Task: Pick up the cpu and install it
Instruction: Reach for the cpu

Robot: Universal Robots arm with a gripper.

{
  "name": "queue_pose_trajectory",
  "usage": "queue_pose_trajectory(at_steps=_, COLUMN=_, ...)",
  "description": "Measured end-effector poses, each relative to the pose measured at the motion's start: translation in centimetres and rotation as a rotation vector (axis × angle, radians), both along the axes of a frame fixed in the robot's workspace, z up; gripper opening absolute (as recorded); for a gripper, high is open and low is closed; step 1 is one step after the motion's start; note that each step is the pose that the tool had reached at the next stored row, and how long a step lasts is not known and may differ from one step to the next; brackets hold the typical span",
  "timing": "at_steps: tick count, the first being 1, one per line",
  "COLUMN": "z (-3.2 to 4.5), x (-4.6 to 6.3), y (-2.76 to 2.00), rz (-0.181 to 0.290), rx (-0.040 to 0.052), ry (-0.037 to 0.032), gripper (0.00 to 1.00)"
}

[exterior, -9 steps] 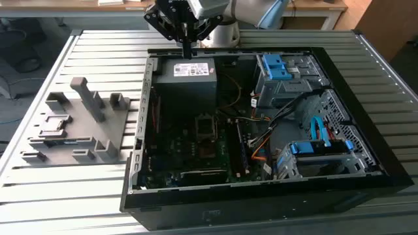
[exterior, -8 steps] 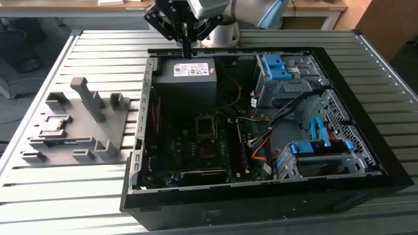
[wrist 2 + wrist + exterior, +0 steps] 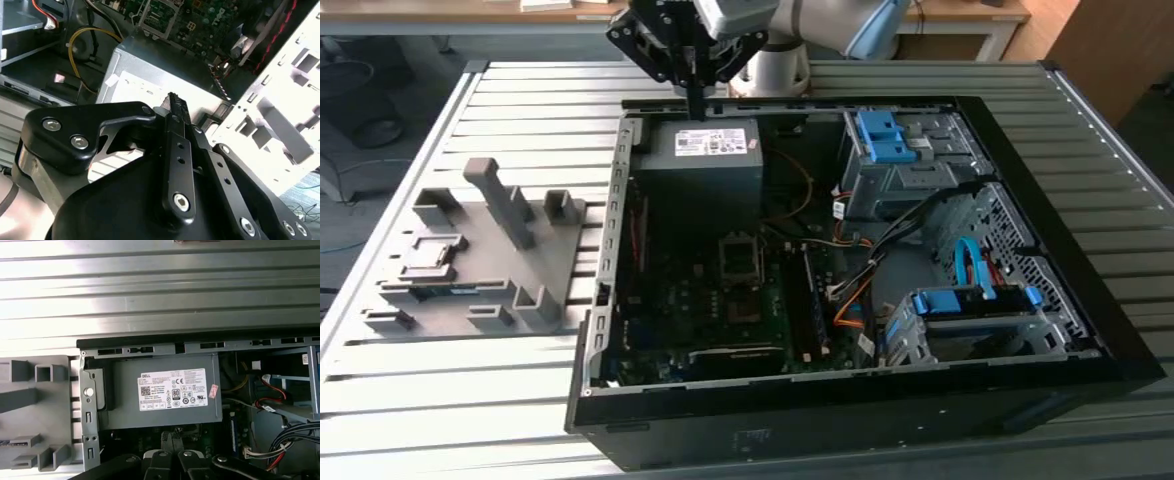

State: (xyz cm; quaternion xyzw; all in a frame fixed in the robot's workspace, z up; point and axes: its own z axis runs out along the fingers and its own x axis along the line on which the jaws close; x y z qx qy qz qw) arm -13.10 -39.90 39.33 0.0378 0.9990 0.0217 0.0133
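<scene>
The cpu (image 3: 432, 257) is a small pale square chip lying in a recess of the grey fixture plate (image 3: 480, 270), on the table at the exterior view's left. My gripper (image 3: 699, 108) hangs far from it, above the back edge of the open computer case (image 3: 854, 405), just over the grey power-supply box (image 3: 707, 165). Its black fingers are shut with nothing between them; in both wrist views the gripper (image 3: 173, 100) (image 3: 172, 434) points toward the power-supply box (image 3: 165, 395). The dark cpu socket (image 3: 740, 262) sits on the motherboard in the middle of the case.
The fixture plate carries upright grey blocks (image 3: 500, 200). Inside the case are blue drive cages (image 3: 894, 140) (image 3: 974, 305), bundled cables (image 3: 854, 290) and a yellow cable loop (image 3: 85, 45). The ribbed metal table (image 3: 520, 110) surrounds everything.
</scene>
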Motion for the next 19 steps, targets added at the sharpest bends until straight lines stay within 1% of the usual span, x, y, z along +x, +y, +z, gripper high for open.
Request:
queue_pose_trajectory(at_steps=7, z=0.00, x=-3.2, y=0.00, rz=0.000, rx=0.0000, ry=-0.0047, gripper=0.10)
queue_pose_trajectory(at_steps=11, z=0.00, x=-4.8, y=0.00, rz=0.000, rx=0.0000, ry=-0.0058, gripper=0.10)
queue_pose_trajectory(at_steps=19, z=0.00, x=-7.3, y=0.00, rz=0.000, rx=0.0000, ry=-0.0069, gripper=0.10)
